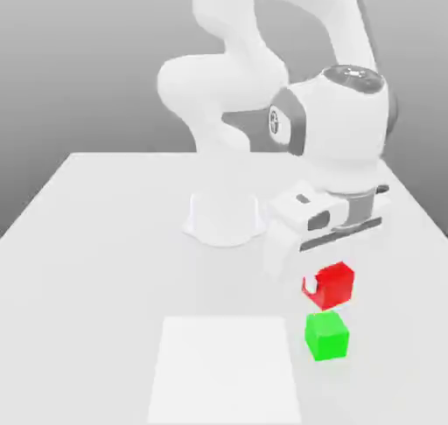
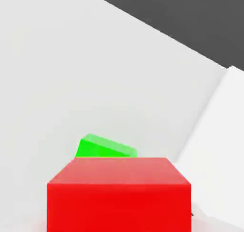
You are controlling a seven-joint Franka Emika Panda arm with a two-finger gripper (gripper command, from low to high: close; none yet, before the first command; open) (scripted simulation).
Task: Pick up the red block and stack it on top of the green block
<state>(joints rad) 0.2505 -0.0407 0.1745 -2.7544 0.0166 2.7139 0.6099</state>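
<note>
The red block (image 1: pixel 337 283) sits between the fingers of my gripper (image 1: pixel 325 285), which is shut on it. One white fingertip (image 1: pixel 309 284) presses against the block's side toward the exterior view's left. The green block (image 1: pixel 326 336) rests on the table just in front of the red one, a small gap apart. In the hand view the red block (image 2: pixel 119 195) is very close, and the green block (image 2: pixel 106 147) peeks out just beyond it. Whether the red block is off the table I cannot tell.
The arm's round white base (image 1: pixel 223 218) stands at the middle of the grey table (image 1: pixel 105 240). A paler rectangular patch (image 1: pixel 226 371) lies on the table to the exterior view's left of the green block, and it also shows in the hand view (image 2: pixel 219 145).
</note>
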